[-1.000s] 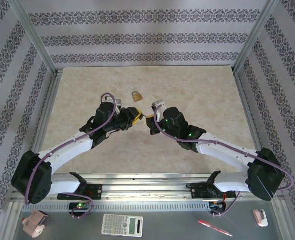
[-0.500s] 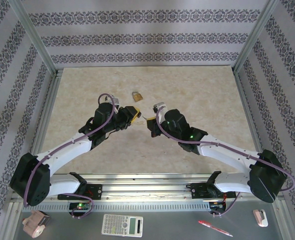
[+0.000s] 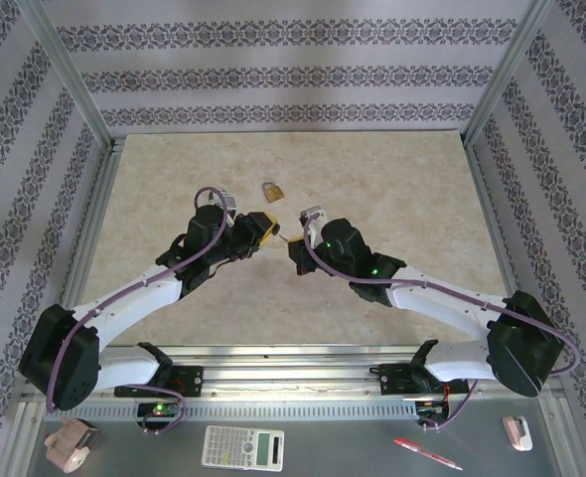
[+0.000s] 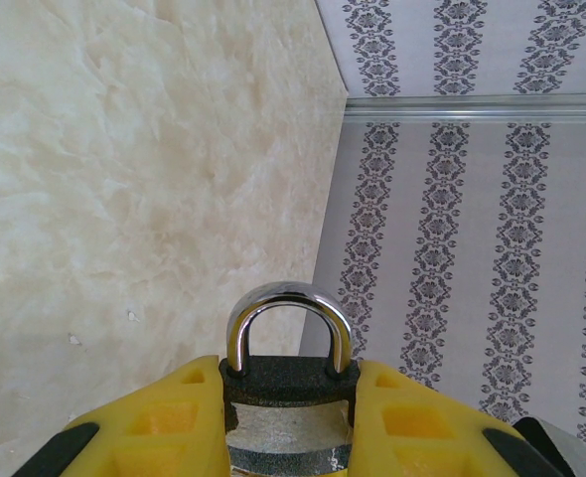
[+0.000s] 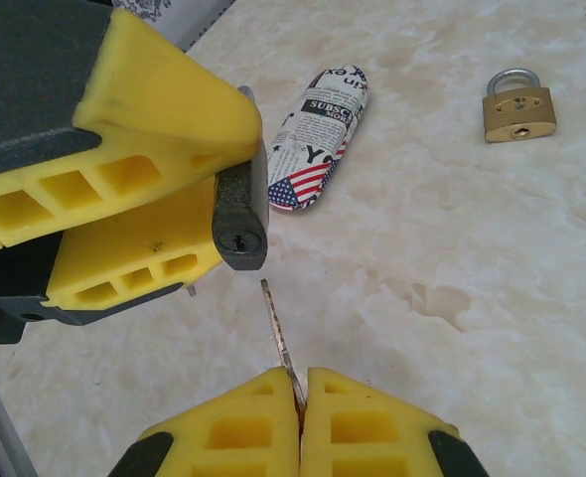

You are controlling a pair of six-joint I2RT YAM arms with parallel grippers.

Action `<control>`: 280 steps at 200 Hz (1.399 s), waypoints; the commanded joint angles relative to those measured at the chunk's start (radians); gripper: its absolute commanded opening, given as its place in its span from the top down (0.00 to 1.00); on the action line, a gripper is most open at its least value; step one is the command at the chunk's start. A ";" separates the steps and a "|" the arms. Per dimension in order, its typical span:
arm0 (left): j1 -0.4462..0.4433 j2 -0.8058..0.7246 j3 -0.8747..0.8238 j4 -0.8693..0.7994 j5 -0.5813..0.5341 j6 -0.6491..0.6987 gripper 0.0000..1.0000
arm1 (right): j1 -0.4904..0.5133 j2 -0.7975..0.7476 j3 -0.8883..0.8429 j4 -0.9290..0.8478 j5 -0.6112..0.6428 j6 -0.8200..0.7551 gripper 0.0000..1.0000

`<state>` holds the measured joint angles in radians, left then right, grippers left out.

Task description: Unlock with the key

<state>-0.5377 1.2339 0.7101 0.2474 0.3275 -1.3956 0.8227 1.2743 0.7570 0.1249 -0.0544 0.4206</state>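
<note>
**Top view.** Compared with one second earlier, the right gripper (image 3: 293, 241) has barely moved, and the gap between it and the left gripper is about the same. The left gripper is almost unchanged. Both hang near the brass padlock (image 3: 271, 190), on its near side. The table (image 3: 402, 179) is bare to the right of and beyond the brass padlock, out to the wall (image 3: 293, 84).

**Left wrist view.** The left gripper is partly closed on a dark padlock (image 4: 289, 376). Its fingers (image 4: 174, 422) clamp the body on both sides. The shackle (image 4: 289, 298) points forward and is free. Open table lies ahead on the left; the table edge meets the wall ahead on the right.

**Right wrist view.** The right gripper is fully closed on the key (image 5: 276, 323), with the blade pointing out past the fingertips. The key tip sits just short of the dark padlock's keyhole and is not inserted. Both are well left of the brass padlock. A printed case (image 5: 318, 134) lies on the table between them. Bare table surrounds the brass padlock.
</note>
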 commanded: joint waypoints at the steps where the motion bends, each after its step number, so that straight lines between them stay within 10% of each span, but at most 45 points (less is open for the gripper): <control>1: -0.015 -0.027 -0.012 0.034 -0.019 0.000 1.00 | 0.010 0.006 0.027 0.039 -0.013 0.015 1.00; 280: -0.095 0.031 -0.007 0.060 -0.075 -0.003 1.00 | 0.021 0.072 0.080 0.065 0.007 0.021 1.00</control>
<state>-0.5793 1.2503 0.6910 0.2668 0.2268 -1.3960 0.8227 1.3251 0.7887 0.1379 -0.0570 0.4427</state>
